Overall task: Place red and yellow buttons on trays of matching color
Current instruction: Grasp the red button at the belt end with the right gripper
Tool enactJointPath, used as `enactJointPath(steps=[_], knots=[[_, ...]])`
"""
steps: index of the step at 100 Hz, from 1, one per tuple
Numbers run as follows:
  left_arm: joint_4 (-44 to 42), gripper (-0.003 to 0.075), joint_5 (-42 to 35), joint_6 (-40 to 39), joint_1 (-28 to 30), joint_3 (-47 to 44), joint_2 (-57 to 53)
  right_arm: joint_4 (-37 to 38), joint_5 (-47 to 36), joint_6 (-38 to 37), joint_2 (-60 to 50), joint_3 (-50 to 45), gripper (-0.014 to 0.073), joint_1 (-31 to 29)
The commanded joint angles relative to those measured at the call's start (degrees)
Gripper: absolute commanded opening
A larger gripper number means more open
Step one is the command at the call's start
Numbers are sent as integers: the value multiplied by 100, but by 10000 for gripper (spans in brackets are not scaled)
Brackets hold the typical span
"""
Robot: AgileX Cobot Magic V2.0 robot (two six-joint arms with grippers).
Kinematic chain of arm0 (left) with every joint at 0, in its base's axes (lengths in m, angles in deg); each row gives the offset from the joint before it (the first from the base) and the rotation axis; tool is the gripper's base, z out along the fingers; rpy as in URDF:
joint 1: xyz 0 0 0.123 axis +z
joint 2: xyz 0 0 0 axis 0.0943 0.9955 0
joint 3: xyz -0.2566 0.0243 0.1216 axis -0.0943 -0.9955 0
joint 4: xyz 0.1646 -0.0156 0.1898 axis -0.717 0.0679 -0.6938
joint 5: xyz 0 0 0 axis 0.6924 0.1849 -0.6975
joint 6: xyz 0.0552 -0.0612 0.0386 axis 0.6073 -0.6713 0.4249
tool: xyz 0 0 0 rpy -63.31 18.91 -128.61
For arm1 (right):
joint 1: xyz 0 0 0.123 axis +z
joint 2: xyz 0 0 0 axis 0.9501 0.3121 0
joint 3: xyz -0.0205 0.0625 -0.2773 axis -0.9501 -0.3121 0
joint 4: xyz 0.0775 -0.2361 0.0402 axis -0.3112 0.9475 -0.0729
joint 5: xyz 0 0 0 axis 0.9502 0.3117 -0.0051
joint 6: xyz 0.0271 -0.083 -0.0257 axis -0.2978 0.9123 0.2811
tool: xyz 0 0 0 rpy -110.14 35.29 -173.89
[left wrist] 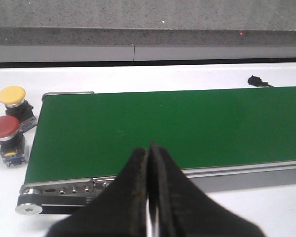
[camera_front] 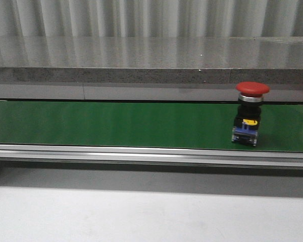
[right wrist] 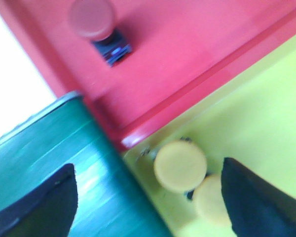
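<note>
A red button (camera_front: 252,113) with a black base stands on the green belt (camera_front: 116,123) at the right in the front view. In the left wrist view a yellow button (left wrist: 12,96) and a red button (left wrist: 4,129) stand on the white table beside the belt's end, and my left gripper (left wrist: 149,148) hangs shut and empty over the belt's near edge. The blurred right wrist view shows a red tray (right wrist: 177,54) holding a red button (right wrist: 91,19) and a yellow tray (right wrist: 256,123) holding two yellow buttons (right wrist: 180,166). My right gripper (right wrist: 148,168) is open above them.
A grey stone ledge (camera_front: 141,58) runs behind the belt. The belt's metal rail (camera_front: 141,154) runs along its near side. A small black connector (left wrist: 256,81) lies on the white table beyond the belt. The belt's end (right wrist: 44,158) borders both trays.
</note>
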Motion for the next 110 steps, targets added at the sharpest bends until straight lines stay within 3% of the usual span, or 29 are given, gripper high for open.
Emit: enactJointPath(steps=[1, 47, 67, 88, 110], knots=[[97, -20, -371, 3, -54, 154, 16, 10, 191, 189, -501, 163, 596, 201], [97, -20, -371, 3, -54, 154, 16, -27, 2037, 622, -1248, 163, 594, 1727], [97, -20, -371, 3, -54, 154, 16, -769, 2459, 1406, -1248, 163, 594, 2312], [97, -20, -371, 3, -54, 154, 16, -1507, 2477, 2272, -1173, 163, 594, 2627], [97, -20, -371, 3, -54, 154, 16, -1669, 2082, 2642, -784, 163, 594, 2764]])
